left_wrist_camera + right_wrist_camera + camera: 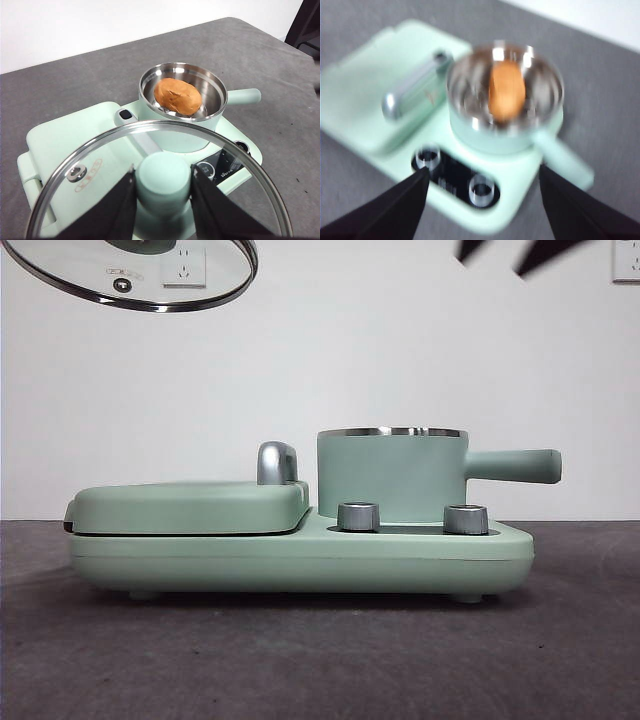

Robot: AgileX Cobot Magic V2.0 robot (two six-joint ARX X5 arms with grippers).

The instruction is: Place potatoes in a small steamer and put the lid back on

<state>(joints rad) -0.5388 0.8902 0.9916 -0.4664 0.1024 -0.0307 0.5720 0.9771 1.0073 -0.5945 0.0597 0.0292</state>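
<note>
The orange-brown potato (177, 95) lies inside the small mint-green steamer (392, 474), which stands on the appliance base with its handle (512, 466) pointing right; it also shows, blurred, in the right wrist view (507, 90). My left gripper (162, 192) is shut on the mint knob (164, 178) of the glass lid (130, 272) and holds it high at the upper left, above the griddle cover and apart from the steamer. My right gripper (482, 195) is open and empty, high above the steamer; its black tips show at the top right of the front view (520, 254).
The flat mint griddle cover (190, 504) with a chrome handle (277, 462) lies left of the steamer on the base (300, 558). Two chrome dials (359, 516) (466, 519) sit on the front. The grey tabletop (320, 660) lies around it.
</note>
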